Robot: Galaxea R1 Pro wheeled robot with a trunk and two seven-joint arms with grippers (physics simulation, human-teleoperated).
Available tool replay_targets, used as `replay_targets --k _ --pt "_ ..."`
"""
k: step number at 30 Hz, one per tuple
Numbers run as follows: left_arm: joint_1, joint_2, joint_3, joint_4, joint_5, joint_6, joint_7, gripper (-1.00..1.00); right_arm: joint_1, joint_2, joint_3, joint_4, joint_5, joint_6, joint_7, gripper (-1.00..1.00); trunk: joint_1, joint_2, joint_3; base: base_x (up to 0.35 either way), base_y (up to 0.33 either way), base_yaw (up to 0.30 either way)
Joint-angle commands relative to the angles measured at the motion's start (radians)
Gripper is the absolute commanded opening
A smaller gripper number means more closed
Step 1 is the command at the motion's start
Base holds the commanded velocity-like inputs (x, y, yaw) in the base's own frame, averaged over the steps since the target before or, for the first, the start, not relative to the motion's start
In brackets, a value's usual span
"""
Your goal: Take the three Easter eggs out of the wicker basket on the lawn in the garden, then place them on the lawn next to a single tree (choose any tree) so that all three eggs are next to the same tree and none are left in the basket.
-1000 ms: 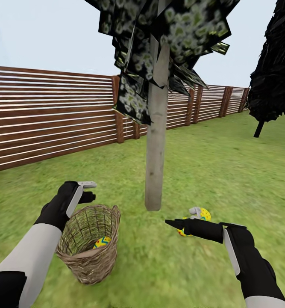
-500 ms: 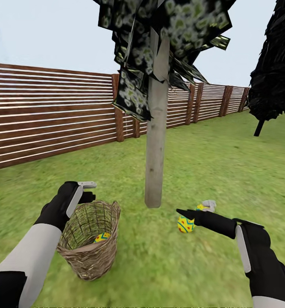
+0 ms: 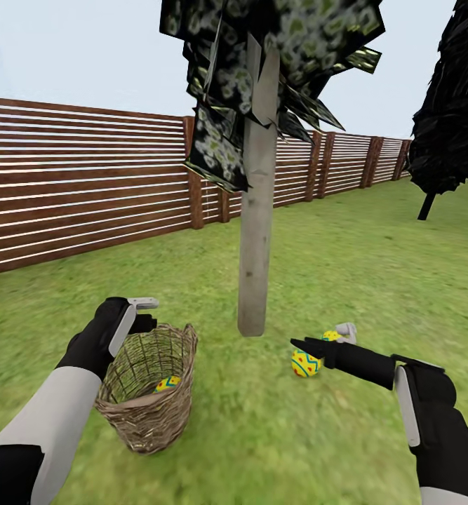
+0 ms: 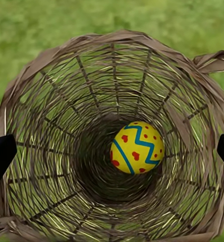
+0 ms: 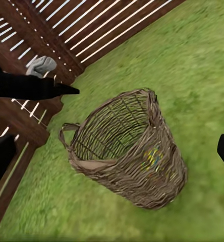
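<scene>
The wicker basket stands on the lawn, left of the tree with the pale trunk. One yellow Easter egg lies at its bottom. My left gripper hangs open over the middle of the basket's mouth, looking straight down into it. Two more eggs lie on the grass right of the trunk: one in plain sight, one partly hidden behind my right gripper, which is open and holds nothing. The right wrist view looks back at the basket.
A brown slatted fence runs along the back and left. An all-black tree stands at the far right. Open grass spreads to the right of the trunk and in front of the basket.
The view has tilted slightly. My right gripper has drawn to the right, away from the nearer egg on the grass, which now shows in full. The left arm has held still over the basket.
</scene>
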Motion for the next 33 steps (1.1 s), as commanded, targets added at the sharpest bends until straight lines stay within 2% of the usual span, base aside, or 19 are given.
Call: replay_targets --k 1,9,17,33 --pt "-0.001 0.001 -0.004 -0.001 0.011 0.003 0.010 1.00 0.000 0.000 -0.001 -0.002 -0.001 0.010 0.006 1.00 0.000 0.000 -0.001 0.000 0.000 0.000" --pt "-0.001 0.001 -0.004 -0.002 0.013 0.004 0.009 1.00 0.002 0.001 -0.001 -0.007 0.000 0.012 0.023 1.00 0.000 0.000 -0.001 0.020 0.000 0.000" --pt "-0.001 0.001 -0.004 -0.001 0.012 0.004 0.011 1.00 0.002 0.001 0.000 -0.004 0.002 0.010 0.022 1.00 0.000 0.000 -0.001 0.238 0.000 0.000" --pt "-0.001 0.002 -0.004 -0.001 0.013 0.004 0.010 1.00 0.002 -0.001 -0.001 0.003 0.001 0.008 0.024 1.00 0.000 0.000 -0.001 0.104 0.024 0.000"
